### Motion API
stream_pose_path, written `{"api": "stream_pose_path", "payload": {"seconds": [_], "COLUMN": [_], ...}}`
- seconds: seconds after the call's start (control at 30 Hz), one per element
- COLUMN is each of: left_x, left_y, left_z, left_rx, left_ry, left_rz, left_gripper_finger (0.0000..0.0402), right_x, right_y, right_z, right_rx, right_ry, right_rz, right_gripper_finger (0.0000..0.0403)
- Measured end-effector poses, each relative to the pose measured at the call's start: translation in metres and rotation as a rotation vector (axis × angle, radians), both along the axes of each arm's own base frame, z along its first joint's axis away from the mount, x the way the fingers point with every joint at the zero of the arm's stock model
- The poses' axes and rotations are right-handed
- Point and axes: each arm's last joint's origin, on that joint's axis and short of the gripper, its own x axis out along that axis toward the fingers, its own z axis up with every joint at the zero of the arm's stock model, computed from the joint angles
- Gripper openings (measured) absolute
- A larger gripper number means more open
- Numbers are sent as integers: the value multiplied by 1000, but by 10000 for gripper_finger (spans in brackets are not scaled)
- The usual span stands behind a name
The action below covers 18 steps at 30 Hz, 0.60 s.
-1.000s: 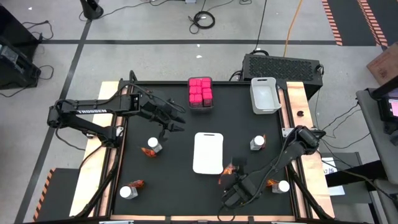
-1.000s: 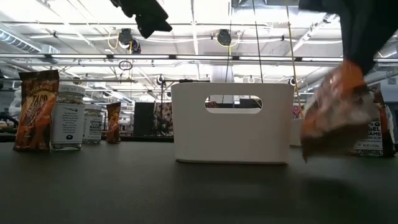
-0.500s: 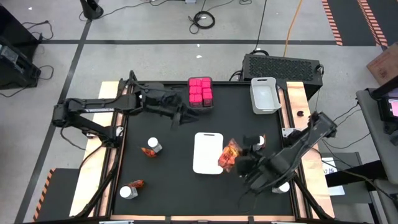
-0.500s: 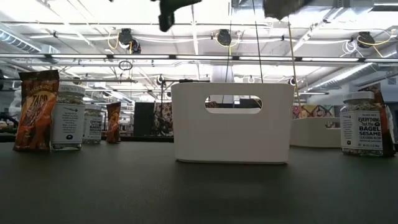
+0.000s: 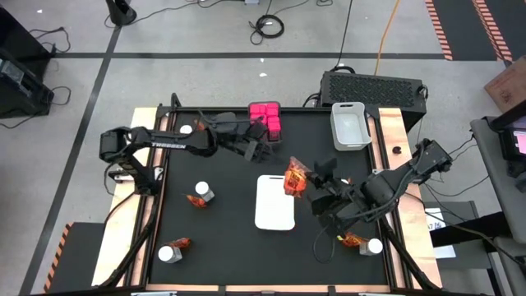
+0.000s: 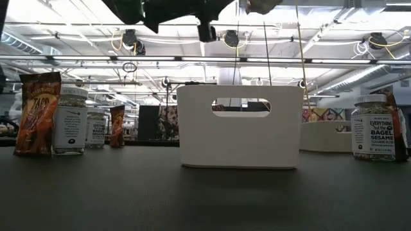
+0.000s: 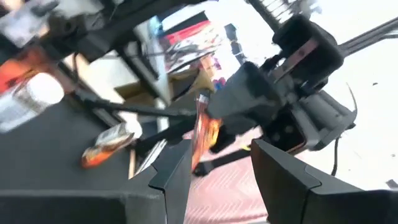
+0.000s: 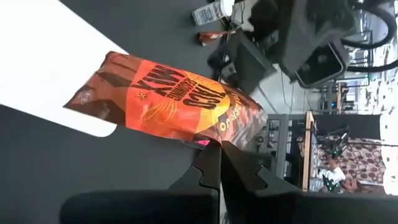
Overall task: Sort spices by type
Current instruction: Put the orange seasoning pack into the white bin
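Observation:
My right gripper (image 5: 311, 182) is shut on a crinkly red-orange packet (image 5: 295, 178), in the air over the right far corner of the white bin (image 5: 274, 205). My left gripper (image 5: 261, 149) is open and holds nothing; it hovers just near of the pink cube boxes (image 5: 265, 121) in their dark bin. In the left wrist view my left gripper (image 7: 222, 147) faces the packet (image 7: 203, 132) farther off. Clear jars (image 5: 203, 191) (image 5: 170, 254) (image 5: 375, 245) stand on their bases, each with a packet (image 5: 196, 201) (image 5: 182, 242) (image 5: 354, 240) standing upright beside it. My right gripper pinches the packet between its two fingers at a long edge (image 8: 214, 138), toward one end. The fingers come from the table's right, roughly level. The packet is lifted clear and sticks out beyond the fingertips toward the table's left, above the white bin.
An empty grey bin (image 5: 350, 125) sits at the far right of the table. Another white-capped jar (image 5: 186, 129) stands at the far left edge. In the low view the white bin (image 6: 241, 126) stands mid-table, with jars (image 6: 69, 120) (image 6: 373, 127) and a packet (image 6: 37, 113) to either side.
My right gripper has carried the packet up off the table near the near edge and toward the far edge, from beside the white bin to above its right far corner. My left gripper has moved right and toward the far edge, from near the left jar to the pink boxes.

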Motion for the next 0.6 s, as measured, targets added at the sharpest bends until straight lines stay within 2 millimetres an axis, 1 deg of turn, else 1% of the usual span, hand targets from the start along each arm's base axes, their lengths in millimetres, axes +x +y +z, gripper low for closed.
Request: {"api": "stream_pose_path", "payload": {"seconds": [0.17,0.43,0.6], "left_x": [4,5,6], "left_y": [1,-1,-4], "left_z": [-7,-6,-6], "left_rx": [-4,45,68], "left_ry": [13,-16,-27], "left_rz": [13,35,53], "left_gripper_finger": [168,168,168], "right_x": [1,2,10], "right_y": [-3,-5,-6], "right_z": [4,5,8], "right_rx": [0,12,33], "right_ry": [-13,-34,-50], "right_rz": [7,0,38], "right_gripper_finger": [0,0,0]}}
